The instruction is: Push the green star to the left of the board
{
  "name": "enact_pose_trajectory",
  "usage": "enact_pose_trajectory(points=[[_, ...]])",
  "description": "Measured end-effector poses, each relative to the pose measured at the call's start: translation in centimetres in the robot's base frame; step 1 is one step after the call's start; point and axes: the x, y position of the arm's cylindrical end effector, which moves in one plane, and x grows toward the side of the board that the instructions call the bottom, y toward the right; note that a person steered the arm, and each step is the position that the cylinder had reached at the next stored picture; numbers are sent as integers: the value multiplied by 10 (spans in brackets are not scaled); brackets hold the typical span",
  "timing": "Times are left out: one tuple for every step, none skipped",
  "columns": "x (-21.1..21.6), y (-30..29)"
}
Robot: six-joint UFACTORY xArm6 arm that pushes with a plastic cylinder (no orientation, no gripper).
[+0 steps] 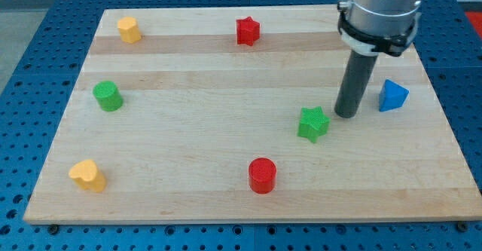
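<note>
The green star (pixel 313 123) lies on the wooden board (pixel 203 153), right of centre. My tip (pixel 346 114) rests on the board just to the right of the star and slightly above it in the view, very close to it; I cannot tell if they touch.
A blue triangular block (pixel 392 96) lies right of the rod. A red cylinder (pixel 262 176) sits at the bottom centre and a red star (pixel 248 31) at the top centre. A green cylinder (pixel 108 96), an orange block (pixel 129 29) and a yellow heart-like block (pixel 86 175) lie on the left side.
</note>
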Motion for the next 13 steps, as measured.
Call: enact_pose_trajectory(points=[[0, 5], [0, 1], [3, -13], [8, -32], [16, -45], [27, -46], [36, -46], [49, -46], [59, -51], [70, -61], [75, -73], [75, -91], [74, -94]])
